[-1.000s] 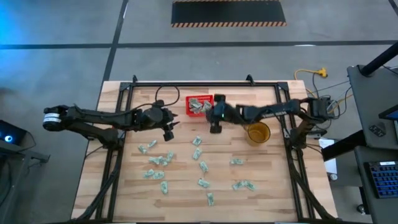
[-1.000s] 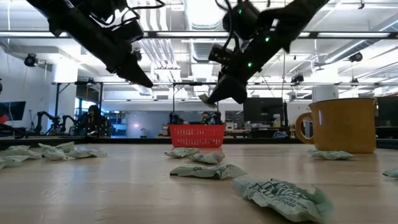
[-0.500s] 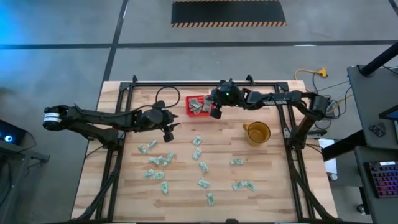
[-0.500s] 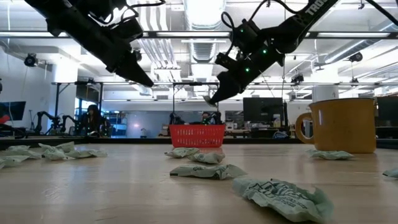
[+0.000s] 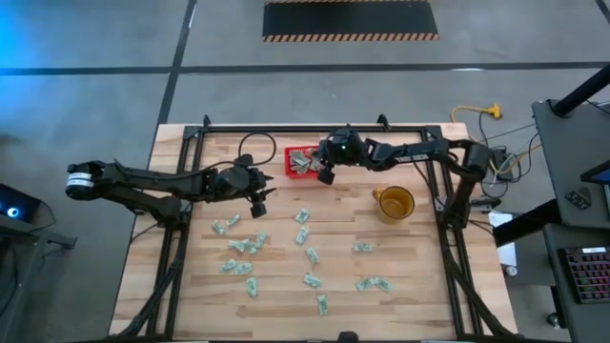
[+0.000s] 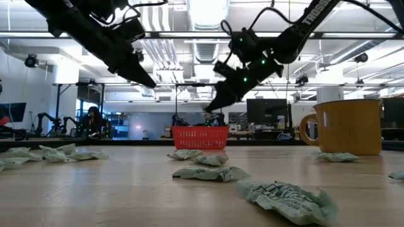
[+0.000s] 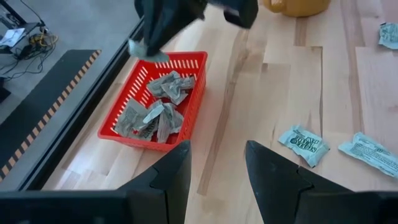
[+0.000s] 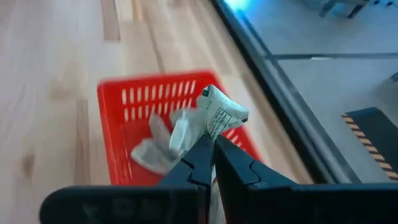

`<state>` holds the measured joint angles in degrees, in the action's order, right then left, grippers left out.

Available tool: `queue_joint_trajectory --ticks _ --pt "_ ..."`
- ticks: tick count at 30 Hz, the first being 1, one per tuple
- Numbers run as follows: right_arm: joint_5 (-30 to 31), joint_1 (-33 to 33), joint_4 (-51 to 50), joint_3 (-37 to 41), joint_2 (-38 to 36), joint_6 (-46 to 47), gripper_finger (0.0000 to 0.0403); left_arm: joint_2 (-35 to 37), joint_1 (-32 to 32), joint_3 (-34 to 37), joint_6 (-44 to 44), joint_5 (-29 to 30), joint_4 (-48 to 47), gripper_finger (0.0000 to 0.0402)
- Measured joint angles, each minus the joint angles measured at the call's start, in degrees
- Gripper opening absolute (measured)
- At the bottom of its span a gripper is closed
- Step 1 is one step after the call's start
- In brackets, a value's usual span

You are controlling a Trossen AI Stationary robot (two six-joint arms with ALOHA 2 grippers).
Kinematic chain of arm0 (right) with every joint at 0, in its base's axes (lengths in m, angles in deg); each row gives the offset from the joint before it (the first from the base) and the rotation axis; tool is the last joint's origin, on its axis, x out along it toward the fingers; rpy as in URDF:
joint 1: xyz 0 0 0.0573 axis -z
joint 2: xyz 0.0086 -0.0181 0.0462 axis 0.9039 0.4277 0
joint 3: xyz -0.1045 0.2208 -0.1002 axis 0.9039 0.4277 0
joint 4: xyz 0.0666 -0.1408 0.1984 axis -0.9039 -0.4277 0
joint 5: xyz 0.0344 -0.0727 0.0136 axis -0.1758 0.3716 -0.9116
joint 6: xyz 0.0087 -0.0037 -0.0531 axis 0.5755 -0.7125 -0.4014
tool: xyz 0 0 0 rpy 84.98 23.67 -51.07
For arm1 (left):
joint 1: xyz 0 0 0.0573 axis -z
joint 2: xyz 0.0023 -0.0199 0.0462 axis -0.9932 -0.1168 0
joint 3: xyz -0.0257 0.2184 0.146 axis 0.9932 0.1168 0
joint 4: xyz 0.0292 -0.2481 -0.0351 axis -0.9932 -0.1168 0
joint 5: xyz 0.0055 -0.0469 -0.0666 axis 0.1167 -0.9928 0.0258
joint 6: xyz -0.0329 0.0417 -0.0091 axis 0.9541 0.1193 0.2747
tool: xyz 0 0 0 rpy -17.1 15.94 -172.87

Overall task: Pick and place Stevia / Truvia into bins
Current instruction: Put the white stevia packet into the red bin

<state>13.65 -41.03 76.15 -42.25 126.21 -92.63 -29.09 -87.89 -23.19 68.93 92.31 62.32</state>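
Right gripper (image 8: pixel 211 152), clamped on a Stevia sachet (image 8: pixel 219 113), has moved above the red basket (image 5: pixel 303 161).

Showing red on the latticed basket (image 7: pixel 194 99), pale green and white with dark print on the sachets (image 7: pixel 306 144), mustard yellow on the mug (image 5: pixel 394 203), light wood grain on the worktop (image 5: pixel 410 267), black on both claws.

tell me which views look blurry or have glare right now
Right wrist view: red basket smeared, the pinched sachet sharper. High view: blue glow at the left edge. Low view: bright ceiling lights, arms backlit and dark, the nearest sachet soft. Left wrist view: right gripper blurred above the basket.
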Motion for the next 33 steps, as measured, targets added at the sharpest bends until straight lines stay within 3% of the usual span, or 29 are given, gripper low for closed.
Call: queue_joint_trajectory --ticks 7,18,24,33 --pt "-1.4 0.3 0.0 -0.7 1.1 -0.7 0.0016 0.0 0.0 0.8 0.0 0.0 0.1 0.0137" --pt "-2.0 0.2 -1.5 -0.7 0.0 -0.7 0.0111 0.0 0.2 2.0 0.6 -1.2 -0.2 0.0137" --pt "-7.8 -2.3 -10.3 -0.7 -4.3 -5.2 0.0127 0.0 0.9 4.5 3.8 -13.8 -3.2 0.0137" --pt "-13.7 -10.1 -29.0 -0.6 -12.4 -6.5 0.0112 0.0 6.7 7.9 14.0 -14.4 -4.4 0.0137"
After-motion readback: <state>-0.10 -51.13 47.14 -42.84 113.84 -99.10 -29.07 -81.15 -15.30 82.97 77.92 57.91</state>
